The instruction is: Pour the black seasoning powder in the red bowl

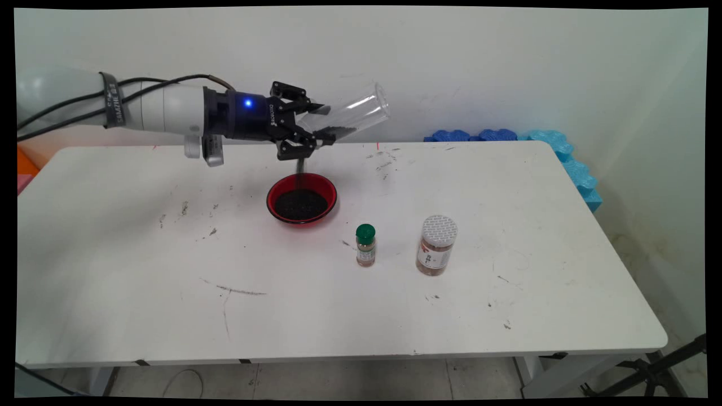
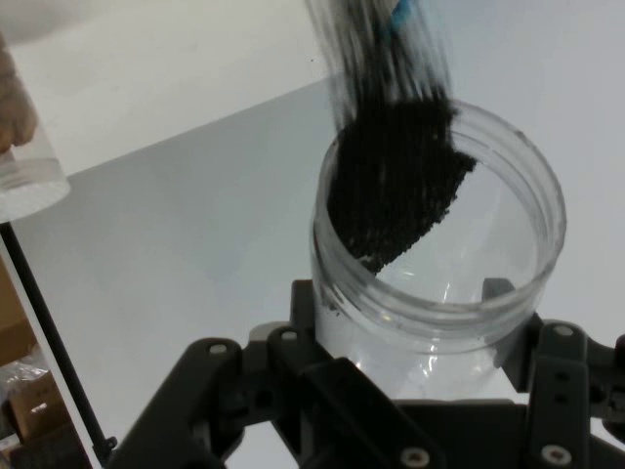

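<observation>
**A:** Up in the centre-left of the main view, your gripper (image 1: 322, 125) is clamped on the clear jar (image 1: 350, 113), which is tipped over with its mouth pointing lower left and its base up toward the wall.

**B:** And the contents?

**A:** A thin dark stream of granules (image 1: 300, 169) drops from the mouth straight into the red bowl (image 1: 302, 198) below it, at centre frame. The bowl's floor already looks covered in the dark stuff.

**B:** How should you hold the pour?

**A:** As I judge it, keep the mouth directly over the bowl's middle and hold the tilt steady; a sudden extra roll could dump the clump near the rim all at once. In the hand view the remaining granules (image 2: 395, 176) sit bunched at the upper left of the jar's mouth (image 2: 439, 225), so only a little seems left.

**B:** Anything nearby to mind?

**A:** Lower right of the bowl stand a green-capped spice bottle (image 1: 365, 245) and a white-capped jar (image 1: 436, 246), both apart from it on the white table (image 1: 141, 293). Blue foam pieces (image 1: 558, 152) lie at the table's far right edge.
</observation>
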`<state>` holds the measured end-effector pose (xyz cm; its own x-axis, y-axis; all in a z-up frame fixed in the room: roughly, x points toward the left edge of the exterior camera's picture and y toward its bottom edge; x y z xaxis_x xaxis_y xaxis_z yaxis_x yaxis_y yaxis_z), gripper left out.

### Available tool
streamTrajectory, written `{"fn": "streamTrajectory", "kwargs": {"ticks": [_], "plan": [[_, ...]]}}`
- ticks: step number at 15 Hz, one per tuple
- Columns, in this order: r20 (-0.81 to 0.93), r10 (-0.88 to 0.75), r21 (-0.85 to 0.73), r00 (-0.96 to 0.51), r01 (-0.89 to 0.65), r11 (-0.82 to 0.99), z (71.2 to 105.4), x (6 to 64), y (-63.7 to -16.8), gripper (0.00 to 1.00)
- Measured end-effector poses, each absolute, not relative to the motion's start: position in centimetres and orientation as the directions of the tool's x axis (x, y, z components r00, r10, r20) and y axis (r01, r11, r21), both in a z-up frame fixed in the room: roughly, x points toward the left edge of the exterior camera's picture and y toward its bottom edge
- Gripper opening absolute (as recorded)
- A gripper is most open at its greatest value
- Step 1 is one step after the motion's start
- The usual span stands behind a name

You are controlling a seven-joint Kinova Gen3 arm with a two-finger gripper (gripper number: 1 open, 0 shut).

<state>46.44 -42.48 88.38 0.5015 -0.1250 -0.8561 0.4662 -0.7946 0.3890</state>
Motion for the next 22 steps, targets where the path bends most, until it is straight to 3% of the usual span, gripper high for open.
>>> {"fn": "streamTrajectory", "kwargs": {"ticks": [22], "plan": [[-0.888,-0.137,0.373,0.438,0.514,-0.772,87.88,46.79,-42.71,0.0]]}}
